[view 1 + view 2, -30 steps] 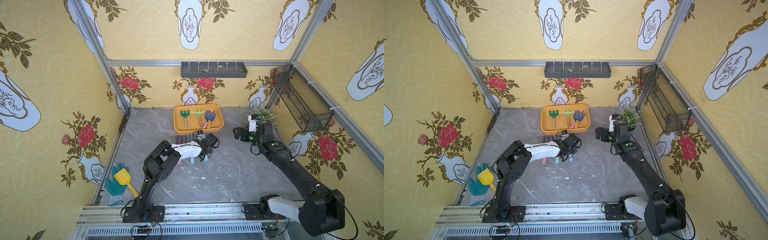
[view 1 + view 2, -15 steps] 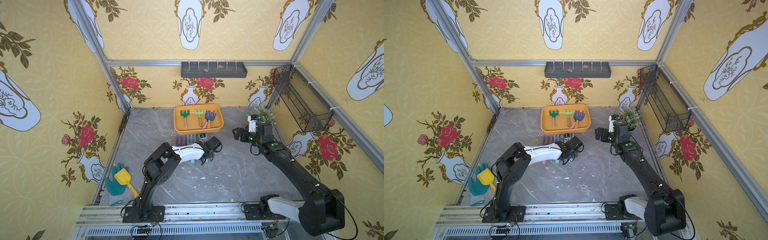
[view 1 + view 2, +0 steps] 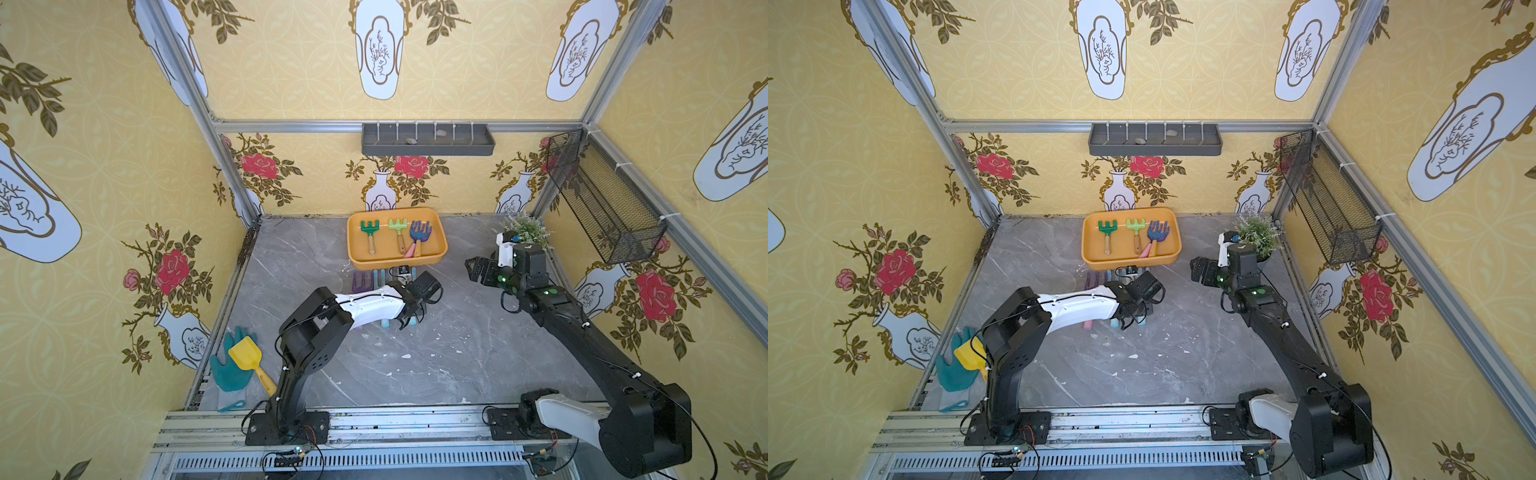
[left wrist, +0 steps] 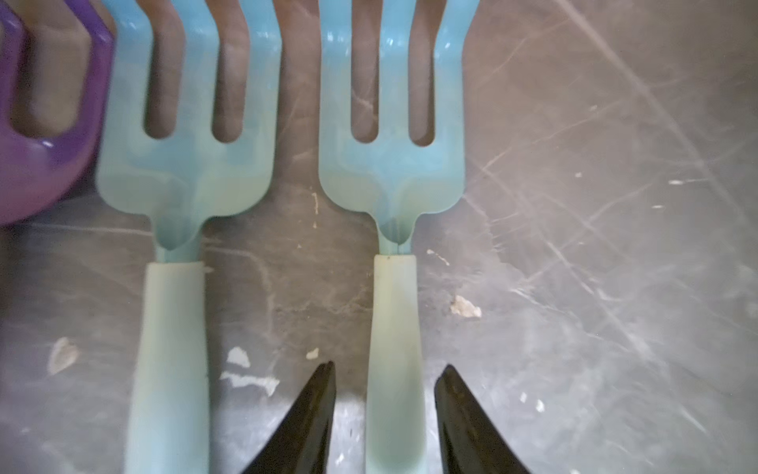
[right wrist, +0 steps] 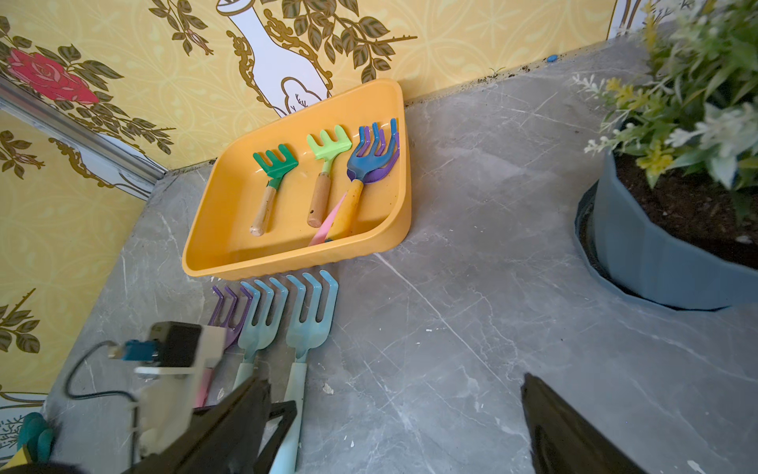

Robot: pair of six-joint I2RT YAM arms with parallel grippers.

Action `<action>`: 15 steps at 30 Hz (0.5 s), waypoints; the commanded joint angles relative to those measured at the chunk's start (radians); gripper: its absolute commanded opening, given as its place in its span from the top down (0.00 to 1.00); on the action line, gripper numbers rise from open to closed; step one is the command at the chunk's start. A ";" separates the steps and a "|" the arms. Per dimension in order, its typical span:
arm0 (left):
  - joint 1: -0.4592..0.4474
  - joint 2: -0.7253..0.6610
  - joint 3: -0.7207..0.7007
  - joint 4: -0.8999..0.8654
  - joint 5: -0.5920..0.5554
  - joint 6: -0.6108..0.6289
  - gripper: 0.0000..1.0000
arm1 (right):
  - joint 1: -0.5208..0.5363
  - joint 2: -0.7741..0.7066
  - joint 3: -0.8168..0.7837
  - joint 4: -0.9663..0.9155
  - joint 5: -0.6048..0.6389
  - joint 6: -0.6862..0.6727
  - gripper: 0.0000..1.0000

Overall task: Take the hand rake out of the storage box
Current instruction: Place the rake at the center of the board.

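The orange storage box (image 3: 397,262) (image 5: 229,266) stands against the back wall. In it lie a dark green hand rake (image 3: 370,230), a light green one (image 3: 398,227) and a blue one (image 3: 419,233) stacked on a purple one. On the table in front of the box lie a purple rake (image 4: 37,172) and two light-blue rakes (image 4: 391,172) (image 4: 184,172). My left gripper (image 3: 411,318) (image 4: 385,369) is open, its jaws straddling the right light-blue rake's handle with a gap on each side. My right gripper (image 3: 473,270) (image 5: 389,390) hangs wide open to the box's right, with nothing in it.
A potted plant (image 3: 525,230) stands at the back right, close behind my right wrist. A grey trough (image 3: 428,141) hangs on the back wall and a black wire basket (image 3: 602,199) on the right wall. A teal glove (image 3: 230,370) and yellow shovel (image 3: 247,357) lie front left.
My left arm has lowered and its wrist has shifted slightly over the light-blue rakes. The right arm has moved very slightly.
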 commanded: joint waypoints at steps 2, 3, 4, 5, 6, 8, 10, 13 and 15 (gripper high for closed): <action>0.009 -0.239 -0.126 0.075 -0.057 0.096 0.28 | 0.001 0.021 0.003 0.051 -0.005 0.012 0.02; 0.018 -0.326 -0.178 0.116 -0.063 0.135 0.16 | 0.002 0.034 0.004 0.062 -0.024 0.018 0.02; 0.029 -0.399 -0.225 0.163 -0.066 0.179 0.04 | 0.005 0.049 0.003 0.077 -0.051 0.017 0.03; 0.043 -0.479 -0.285 0.227 -0.062 0.234 0.00 | 0.011 0.067 0.004 0.100 -0.077 0.023 0.03; 0.060 -0.556 -0.344 0.291 -0.061 0.297 0.00 | 0.026 0.092 0.010 0.122 -0.092 0.030 0.02; 0.103 -0.674 -0.464 0.428 -0.050 0.396 0.00 | 0.077 0.152 0.045 0.132 -0.064 0.025 0.00; 0.180 -0.765 -0.566 0.522 0.023 0.441 0.00 | 0.142 0.232 0.112 0.117 0.006 0.009 0.02; 0.383 -0.851 -0.701 0.608 0.310 0.405 0.00 | 0.192 0.377 0.223 0.113 0.027 0.002 0.15; 0.483 -0.894 -0.781 0.672 0.407 0.386 0.00 | 0.207 0.473 0.302 0.108 0.045 0.001 0.22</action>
